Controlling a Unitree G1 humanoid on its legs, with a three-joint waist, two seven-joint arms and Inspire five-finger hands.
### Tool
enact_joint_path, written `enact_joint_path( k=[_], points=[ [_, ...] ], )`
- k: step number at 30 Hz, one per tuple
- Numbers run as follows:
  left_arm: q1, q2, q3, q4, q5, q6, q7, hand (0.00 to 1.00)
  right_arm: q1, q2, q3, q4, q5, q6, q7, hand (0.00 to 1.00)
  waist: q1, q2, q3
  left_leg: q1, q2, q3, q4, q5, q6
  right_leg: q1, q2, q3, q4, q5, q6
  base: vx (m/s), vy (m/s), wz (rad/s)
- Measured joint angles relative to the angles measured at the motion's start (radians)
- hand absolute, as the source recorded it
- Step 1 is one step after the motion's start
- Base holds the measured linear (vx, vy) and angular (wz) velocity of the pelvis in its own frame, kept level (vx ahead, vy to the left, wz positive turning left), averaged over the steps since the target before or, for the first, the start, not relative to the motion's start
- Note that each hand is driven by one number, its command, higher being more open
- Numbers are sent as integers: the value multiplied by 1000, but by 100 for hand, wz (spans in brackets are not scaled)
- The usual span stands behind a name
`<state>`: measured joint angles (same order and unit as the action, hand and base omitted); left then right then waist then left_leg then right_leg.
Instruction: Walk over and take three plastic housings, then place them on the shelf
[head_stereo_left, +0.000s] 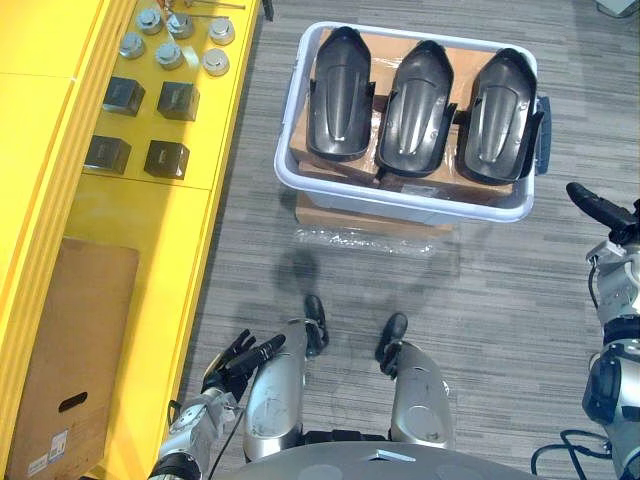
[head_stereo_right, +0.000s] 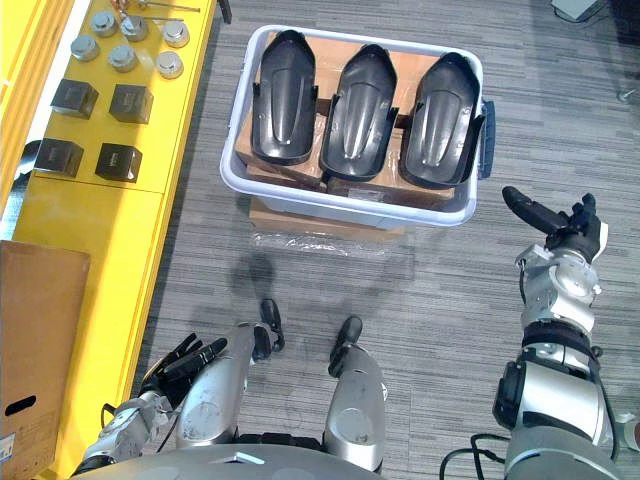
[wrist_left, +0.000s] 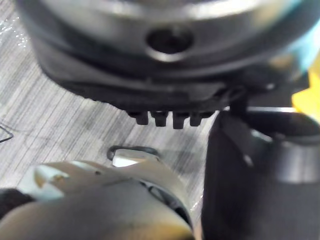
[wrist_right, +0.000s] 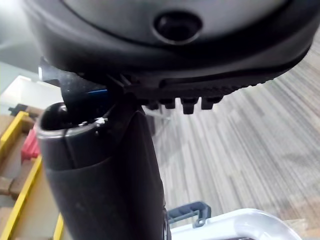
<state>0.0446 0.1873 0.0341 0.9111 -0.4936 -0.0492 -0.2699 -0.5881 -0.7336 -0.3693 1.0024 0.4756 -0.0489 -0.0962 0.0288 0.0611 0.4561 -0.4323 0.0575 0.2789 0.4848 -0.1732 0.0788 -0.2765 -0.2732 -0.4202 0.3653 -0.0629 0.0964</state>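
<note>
Three dark plastic housings (head_stereo_left: 337, 92) (head_stereo_left: 418, 106) (head_stereo_left: 498, 116) lie side by side on cardboard inside a white bin (head_stereo_left: 400, 203) on the floor ahead. My left hand (head_stereo_left: 240, 358) hangs low at the lower left, fingers straight, holding nothing, well short of the bin. My right hand (head_stereo_right: 560, 225) is raised at the right, fingers and thumb extended and empty, level with the bin's near right corner (wrist_right: 235, 222) but apart from it. The yellow shelf (head_stereo_left: 60, 120) runs along the left.
The yellow shelf carries several small dark blocks (head_stereo_left: 146, 128) and grey metal discs (head_stereo_left: 175, 40). A brown cardboard box (head_stereo_left: 70, 360) rests on its near end. The bin sits on a flat carton (head_stereo_left: 370, 222) with clear plastic wrap (head_stereo_left: 365, 243) in front. Grey carpet lies between me and the bin.
</note>
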Motion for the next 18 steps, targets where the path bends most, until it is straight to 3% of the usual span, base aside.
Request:
enact_joint_path(
  k=[6,9,18],
  points=[
    [-24,-5,-32,0,-24,-2,1,100,-125,-84,127,28,-39,18,-23,100,7,30,22,-45,-22,-3,2,13,10,-71,-38,1,78,-32,0,-26,-16,9],
    [-30,-11,-42,0,-42,-4,0,100,-191,-107,167,50,-39,22,-50,100,14,40,29,-55,-26,-11,16,27,29,-89,-51,0,124,-60,-5,14,-62,12],
    [-40,-20,-59,0,-64,-21,-13,100,-336,-191,285,53,-37,92,-90,100,29,65,41,-99,-28,-28,52,27,27,-143,-75,0,212,-114,-17,-1,-42,7]
  ],
)
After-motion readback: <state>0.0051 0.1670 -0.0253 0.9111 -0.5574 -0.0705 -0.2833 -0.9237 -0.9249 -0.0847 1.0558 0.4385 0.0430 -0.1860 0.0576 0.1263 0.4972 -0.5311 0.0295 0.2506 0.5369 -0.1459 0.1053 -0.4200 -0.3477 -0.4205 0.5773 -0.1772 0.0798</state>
